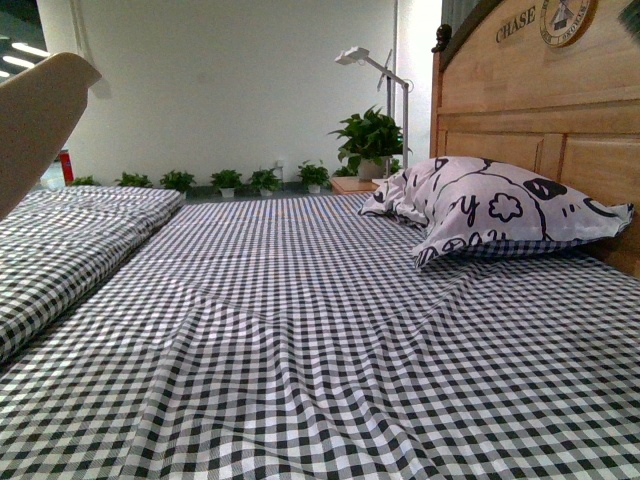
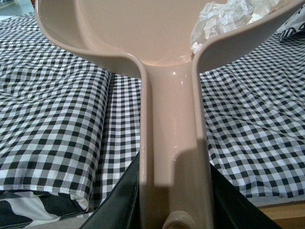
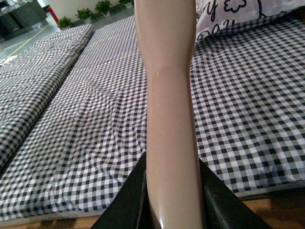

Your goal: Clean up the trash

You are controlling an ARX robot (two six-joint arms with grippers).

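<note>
My left claw (image 2: 174, 210), clamped on the pinkish plastic dustpan (image 2: 143, 28), holds the crumpled white paper ball (image 2: 224, 19) in the pan, straight ahead along its handle.

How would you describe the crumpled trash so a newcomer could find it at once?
Above the checked bed sheet, find the pinkish dustpan held by the left claw. The trash lies inside its pan against the side wall: a white, wrinkled paper wad, unlike the smooth plastic.

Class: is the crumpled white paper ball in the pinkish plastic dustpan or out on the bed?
In: the crumpled white paper ball sits inside the pinkish plastic dustpan, against its wall.
</note>
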